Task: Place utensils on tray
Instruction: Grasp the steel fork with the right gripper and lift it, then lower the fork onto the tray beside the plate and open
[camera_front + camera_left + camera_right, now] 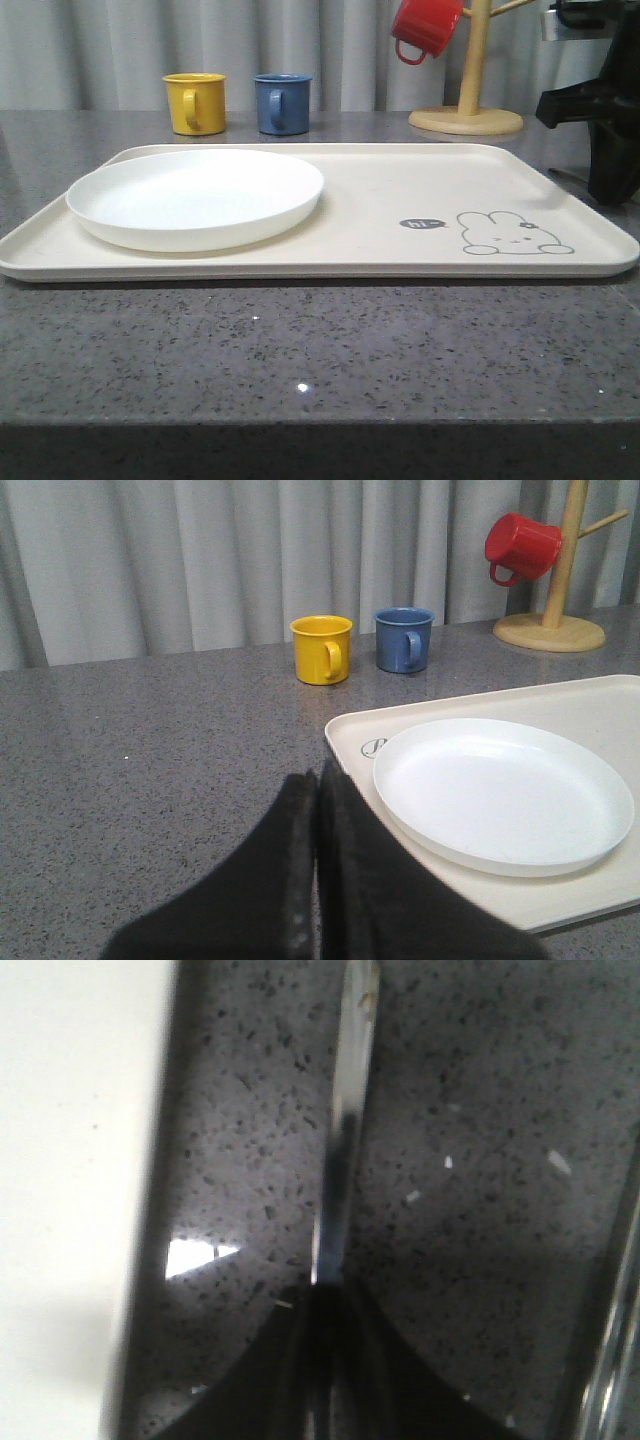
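Note:
The cream tray [400, 200] with a grey rabbit drawing lies across the counter, its edge [70, 1160] beside my right gripper [325, 1295]. That gripper is closing on the end of a slim silver utensil [345, 1110] stretched over the grey counter just off the tray. I cannot tell which utensil it is. A second silver utensil [610, 1310] lies close by on the counter. My left gripper [317, 780] is shut with nothing in it, above the counter at the tray's corner [350, 735].
A round white plate [195, 195] takes up the tray's left half. Behind the tray stand a yellow mug [195, 103] and a blue mug [282, 103]. A wooden mug tree [468, 110] holds a red mug [425, 28]. My right arm's black body [605, 120] is at the tray's right end.

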Robot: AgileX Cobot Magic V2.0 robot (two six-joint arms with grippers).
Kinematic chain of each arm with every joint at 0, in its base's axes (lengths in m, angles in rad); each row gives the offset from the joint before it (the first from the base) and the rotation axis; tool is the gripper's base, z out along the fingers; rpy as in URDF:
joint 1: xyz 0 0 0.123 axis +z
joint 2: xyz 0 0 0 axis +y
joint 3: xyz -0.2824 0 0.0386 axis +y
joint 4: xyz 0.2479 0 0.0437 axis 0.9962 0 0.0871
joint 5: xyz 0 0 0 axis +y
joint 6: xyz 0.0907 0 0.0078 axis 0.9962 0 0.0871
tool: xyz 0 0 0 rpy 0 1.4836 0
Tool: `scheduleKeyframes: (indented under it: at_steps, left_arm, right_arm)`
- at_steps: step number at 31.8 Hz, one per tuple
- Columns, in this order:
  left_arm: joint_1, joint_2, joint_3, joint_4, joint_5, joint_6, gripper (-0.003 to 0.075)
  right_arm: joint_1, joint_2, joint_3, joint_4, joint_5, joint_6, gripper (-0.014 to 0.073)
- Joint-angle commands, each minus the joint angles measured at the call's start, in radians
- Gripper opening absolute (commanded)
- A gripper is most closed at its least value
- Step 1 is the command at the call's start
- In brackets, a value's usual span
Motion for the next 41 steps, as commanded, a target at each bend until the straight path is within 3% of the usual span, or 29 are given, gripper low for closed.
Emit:
scheduleKeyframes:
  at_steps: [1,7,10,16,22,33,41]
  left_arm:
    - [0.002,0.012,-0.028,-0.012,-0.081,-0.008,-0.0018]
    - [0.002,0.012,-0.028,-0.012,-0.081,-0.008,-0.0018]
    - [0.002,0.012,-0.028,-0.012,-0.081,-0.008,-0.0018]
    - [0.002,0.012,-0.028,-0.012,-0.081,-0.008,-0.0018]
    - [0.002,0.012,-0.028,-0.012,-0.081,-0.008,-0.0018]
    - [0.002,0.012,-0.028,-0.012,-0.081,-0.008,-0.0018]
    - [0.002,0.012,-0.028,-0.012,-0.081,-0.008,-0.0018]
  right_arm:
    - [-0.001,-0.038,-0.028,-0.003,-0.017,-0.001,-0.0034]
    - [-0.004,-0.089,-0.072,-0.004,0.019,0.01,-0.0052]
    - [0.021,-0.142,-0.097,-0.008,0.027,0.121,-0.0052]
    - [0.219,-0.141,-0.143,-0.068,0.039,0.329,-0.0052]
    - [0.412,-0.034,-0.255,-0.077,0.028,0.441,-0.0052]
    - [0.424,0.063,-0.286,-0.075,0.006,0.657,-0.0052]
    - [0.424,0.106,-0.286,-0.079,0.004,0.661,-0.005]
